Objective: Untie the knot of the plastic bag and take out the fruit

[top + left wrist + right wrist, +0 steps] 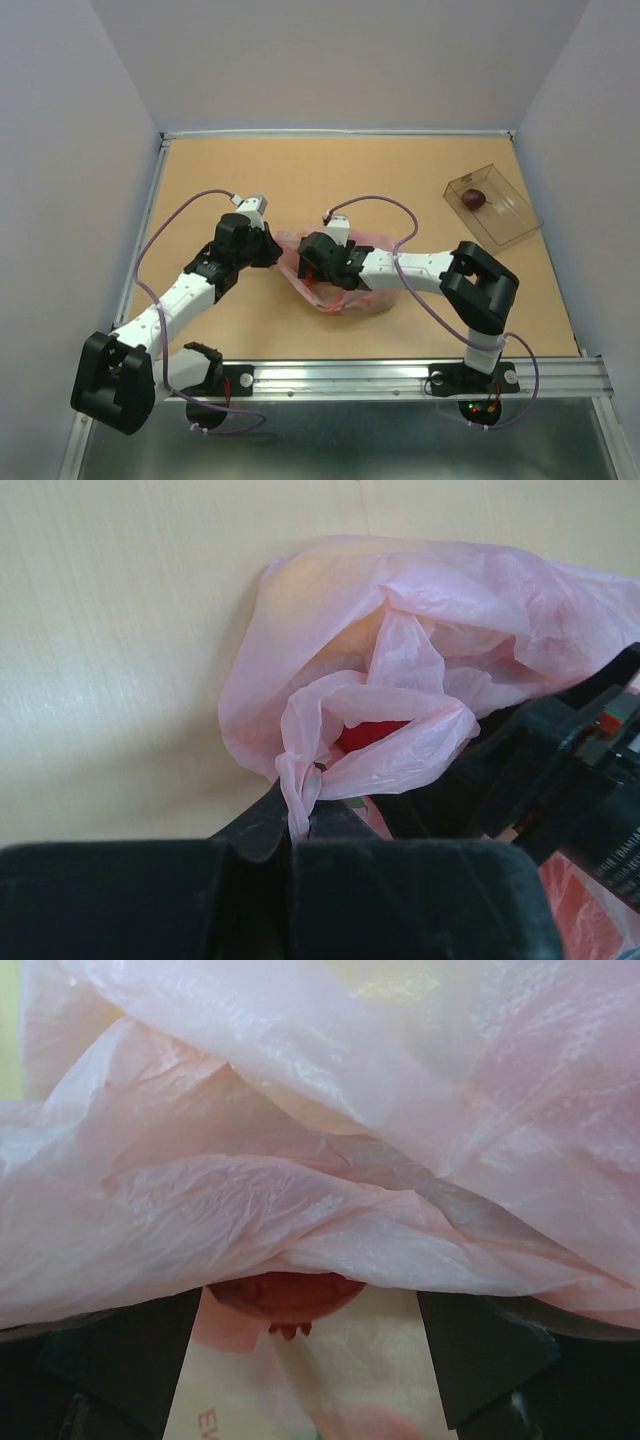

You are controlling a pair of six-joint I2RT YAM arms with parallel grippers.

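The pink plastic bag (345, 292) lies crumpled in the middle of the table. In the left wrist view my left gripper (297, 825) is shut on a twisted strip of the bag's handle (300, 780) at the bag's left end; I cannot tell if this is a tied knot. The bag's mouth gapes behind it and shows a red fruit (368, 733). My right gripper (300, 1360) is open inside the bag, its fingers (120, 1360) wide apart on both sides of a red fruit (285, 1295) half hidden under a plastic fold. A dark purple fruit (474, 198) lies in the clear box (505, 215).
The clear rigid box stands at the back right of the table. Both arms meet over the bag, left gripper (270, 245) beside right gripper (322, 268). A metal rail (400, 375) runs along the near edge. Walls close in the table's other sides.
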